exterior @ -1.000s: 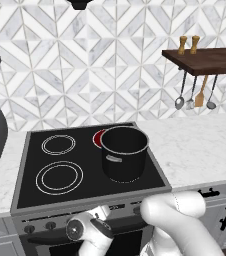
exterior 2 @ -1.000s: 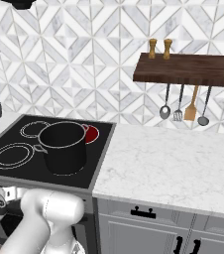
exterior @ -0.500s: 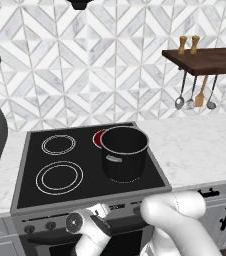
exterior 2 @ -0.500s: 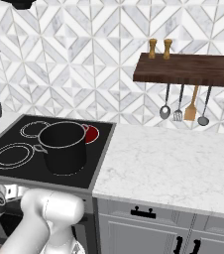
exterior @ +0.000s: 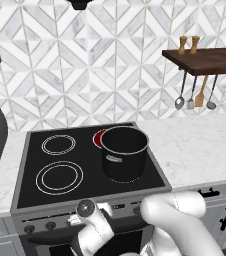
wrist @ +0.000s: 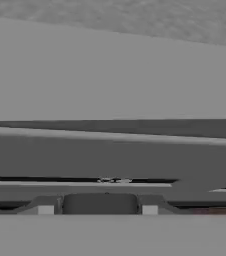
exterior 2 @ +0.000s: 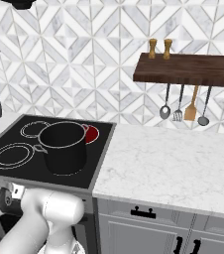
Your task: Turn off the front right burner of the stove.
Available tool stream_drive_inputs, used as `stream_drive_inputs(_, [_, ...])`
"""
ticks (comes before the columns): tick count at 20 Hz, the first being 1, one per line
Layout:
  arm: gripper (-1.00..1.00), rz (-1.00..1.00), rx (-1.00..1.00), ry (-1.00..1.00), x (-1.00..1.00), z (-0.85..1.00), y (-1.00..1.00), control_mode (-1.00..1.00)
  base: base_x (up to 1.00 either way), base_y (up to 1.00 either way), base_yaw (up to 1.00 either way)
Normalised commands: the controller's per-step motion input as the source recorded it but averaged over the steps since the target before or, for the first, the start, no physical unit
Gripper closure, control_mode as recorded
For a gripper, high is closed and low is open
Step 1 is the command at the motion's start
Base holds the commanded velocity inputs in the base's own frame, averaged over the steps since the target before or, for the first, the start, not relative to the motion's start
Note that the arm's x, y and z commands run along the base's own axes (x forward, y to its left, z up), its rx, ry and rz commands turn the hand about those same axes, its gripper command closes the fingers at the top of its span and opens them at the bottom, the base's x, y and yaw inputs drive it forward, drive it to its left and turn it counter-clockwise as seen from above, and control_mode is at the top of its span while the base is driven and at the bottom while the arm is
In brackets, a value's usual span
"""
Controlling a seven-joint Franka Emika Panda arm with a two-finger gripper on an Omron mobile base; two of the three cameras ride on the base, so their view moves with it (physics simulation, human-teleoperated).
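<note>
In the tiled kitchen, the gripper [wrist: 99, 209] sat tight against the stove [exterior: 30, 177]'s near front panel, a dark knob [wrist: 99, 204] between its tips; whether it gripped was unclear. Farther back stood the black pot [exterior: 124, 153].

A black pot [exterior: 124, 153] stands at the right side of the stove [exterior: 30, 195], a red-glowing ring [exterior: 99, 138] at its back left; the white arm [exterior: 175, 222] fronts the knob row [exterior: 40, 227]

Lighting is even and bright, with soft shadows. Base views are sharp; the hand view is grey, dim and blurred.
</note>
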Motion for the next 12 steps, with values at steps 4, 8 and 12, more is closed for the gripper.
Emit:
stream_drive_inputs(4, [1.00, -0.69, 0.68, -0.25, -0.03, -0.17, 0.00, -1.00, 0.00, 0.00, 0.00])
stream_drive_inputs(8, [1.00, -0.67, 0.63, -0.24, 0.00, -0.30, 0.00, -1.00, 0.00, 0.00, 0.00])
stream_drive_inputs(12, [1.00, -0.68, 0.50, -0.15, -0.01, -0.37, -0.12, -1.00, 0.00, 0.00, 0.00])
